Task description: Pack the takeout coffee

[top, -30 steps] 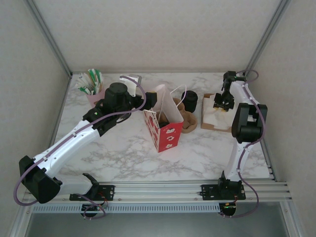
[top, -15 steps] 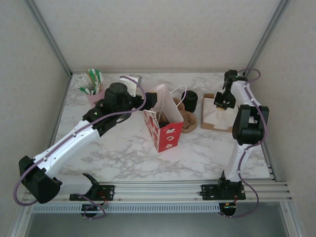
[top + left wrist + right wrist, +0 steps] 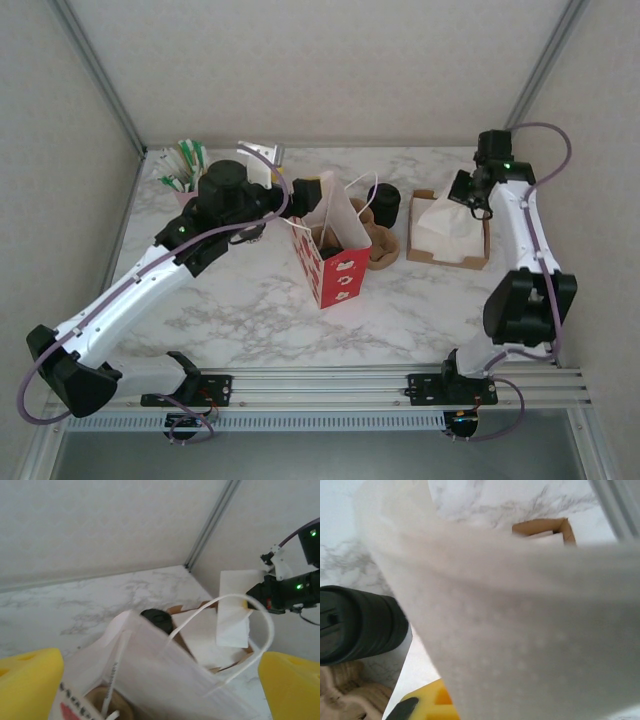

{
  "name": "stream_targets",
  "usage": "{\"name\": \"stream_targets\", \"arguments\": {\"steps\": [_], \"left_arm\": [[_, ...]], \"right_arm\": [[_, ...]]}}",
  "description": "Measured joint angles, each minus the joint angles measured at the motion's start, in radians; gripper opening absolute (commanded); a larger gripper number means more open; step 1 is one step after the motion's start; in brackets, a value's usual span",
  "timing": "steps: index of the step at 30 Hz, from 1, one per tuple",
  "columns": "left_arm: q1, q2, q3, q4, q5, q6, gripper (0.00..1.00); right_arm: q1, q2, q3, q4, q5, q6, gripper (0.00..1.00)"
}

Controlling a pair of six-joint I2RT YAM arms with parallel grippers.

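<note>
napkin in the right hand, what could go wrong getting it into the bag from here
1. The napkin hangs loose from the right hand, pinched at one edge. It may snag the handle of the bag or fold against the rim instead of dropping in.
2. The bag leans, and the left hand sits open at its top, not gripping it. A push could tip it.

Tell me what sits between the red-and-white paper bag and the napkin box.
In the top view, a brown pulp cup carrier lies between the bag and the napkin box, with a black cylinder at its far edge.
</note>
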Motion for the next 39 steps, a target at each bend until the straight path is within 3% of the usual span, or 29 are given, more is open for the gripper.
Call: {"name": "stream_targets", "arguments": {"steps": [11,21,30,39], "left_arm": [[-0.143,0.158,0.235,-0.028,0.055,0.001,1.0],[-0.189,0.249,0.315,-0.079,0.113,-0.007,1.0],[-0.189,0.016,0.132,-0.029,0.037,-0.04,1.0],[-0.189,-0.244,-0.032,-0.008,-0.085,-0.07,1.0]], "right_arm": [[0.0,-0.397,-0.092,0.072,-0.119,0.018,0.0],[0.002,-0.665,-0.126,0.14,-0.421,0.062,0.0],[0.045,-0.687,-0.126,0.257,-0.708,0.183,0.0],[0.198,-0.556,-0.051,0.336,-0.842,0.29,0.0]]}}
